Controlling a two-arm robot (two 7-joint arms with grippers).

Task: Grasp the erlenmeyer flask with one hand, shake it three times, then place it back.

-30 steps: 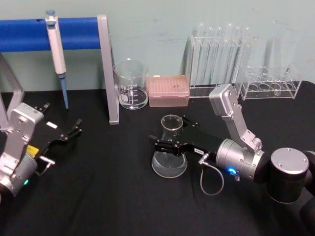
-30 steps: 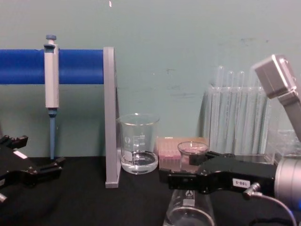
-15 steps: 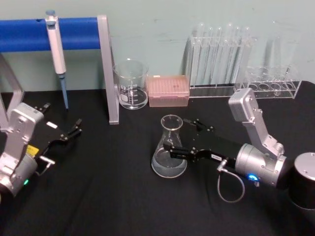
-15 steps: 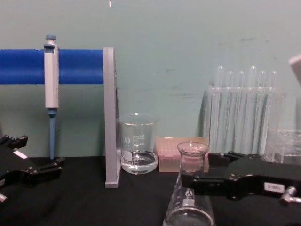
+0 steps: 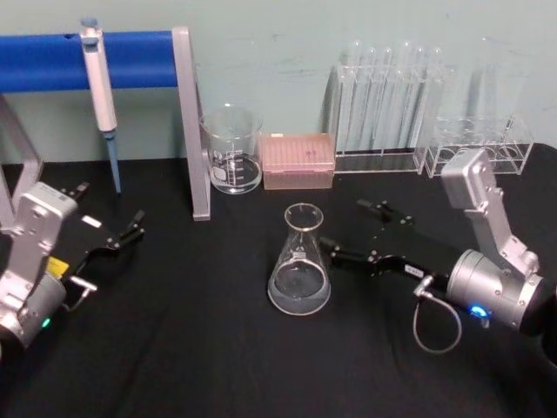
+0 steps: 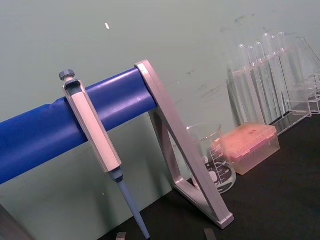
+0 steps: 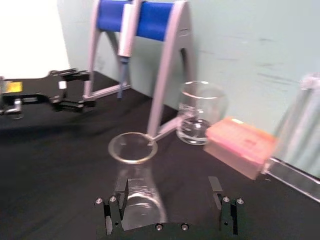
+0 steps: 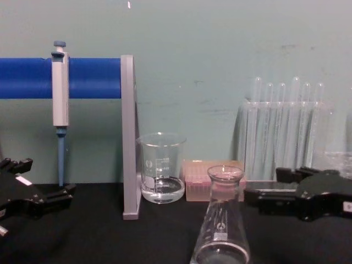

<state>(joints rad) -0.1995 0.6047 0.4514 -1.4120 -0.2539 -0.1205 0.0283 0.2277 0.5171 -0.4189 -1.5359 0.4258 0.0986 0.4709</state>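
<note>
At the centre of the head view, the flask [image 5: 299, 263] stands upright on the black table [image 5: 200, 348], free of any grip. In the chest view it sits at the lower middle [image 8: 221, 225], neck up, with the beaker [image 8: 161, 168] behind it to the left and the pink box [image 8: 204, 179] directly behind.

The right gripper [image 5: 356, 233] lies to the right of the flask in the head view, fingers spread wide and pointing at it, the nearer fingertip [image 5: 328, 246] just beside the glass but not touching. The silver wrist [image 5: 487, 292] and a grey cable loop [image 5: 435, 326] sit at the lower right. In the right wrist view both fingers [image 7: 116, 210] flank the lower edge, apart, with the flask [image 7: 134, 175] standing ahead of the gap rather than within it.

The left gripper [image 5: 122, 237] rests at the left middle of the head view, well apart from the flask, its fingers spread.

Along the upper edge, a pipette [image 5: 100, 87] hangs from the blue stand [image 5: 130, 59], and test tubes [image 5: 387, 100] stand in a clear rack at the upper right.
</note>
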